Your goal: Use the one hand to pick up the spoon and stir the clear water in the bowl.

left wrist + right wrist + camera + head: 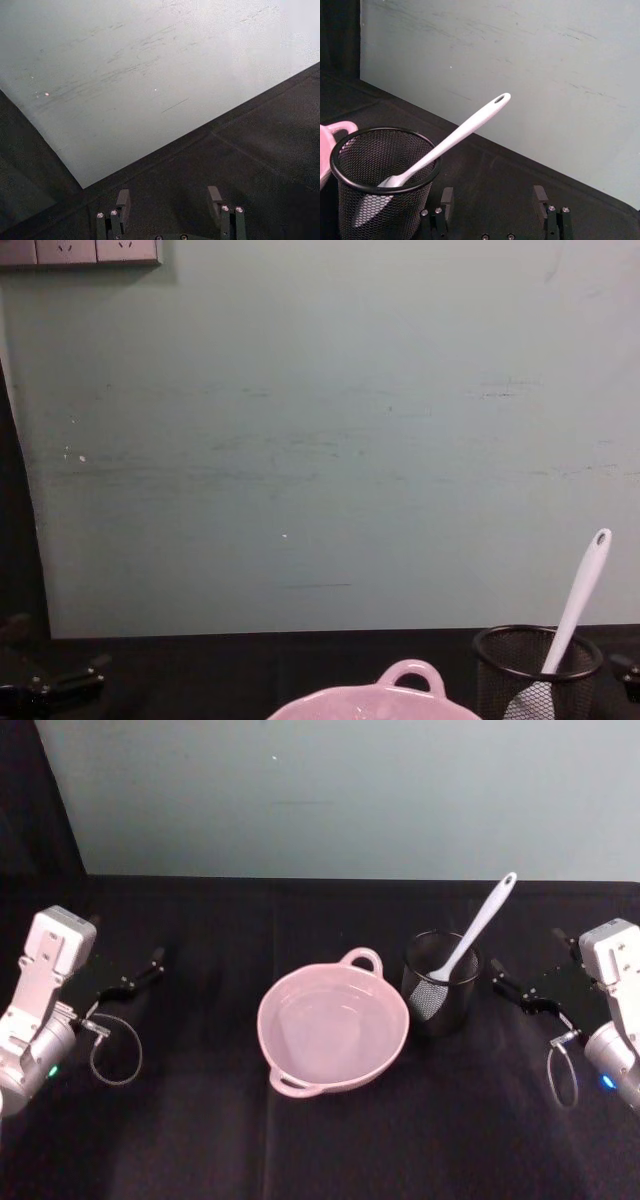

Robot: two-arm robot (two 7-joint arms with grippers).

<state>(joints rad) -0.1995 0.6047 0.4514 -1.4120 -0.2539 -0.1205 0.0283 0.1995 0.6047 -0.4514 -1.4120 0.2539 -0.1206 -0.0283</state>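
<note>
The pale pink bowl (290, 998) holds clear water and sits mid-table; its loop handle (410, 676) shows in the chest view. The white spoon (482, 923) stands in a black wire-mesh cup (441, 988) just right of the bowl, its handle leaning up and to the right (465, 129). My right gripper (498, 976) hovers open right of the cup, with nothing between its fingers (447, 196). My left gripper (150, 966) is parked open at the table's left, far from the bowl, its fingers (123, 199) over bare black cloth.
A black cloth (200, 1120) covers the table. A pale green wall (340, 790) rises behind it, with a dark panel (30, 800) at the far left. Grey cable loops (115, 1060) hang by each wrist.
</note>
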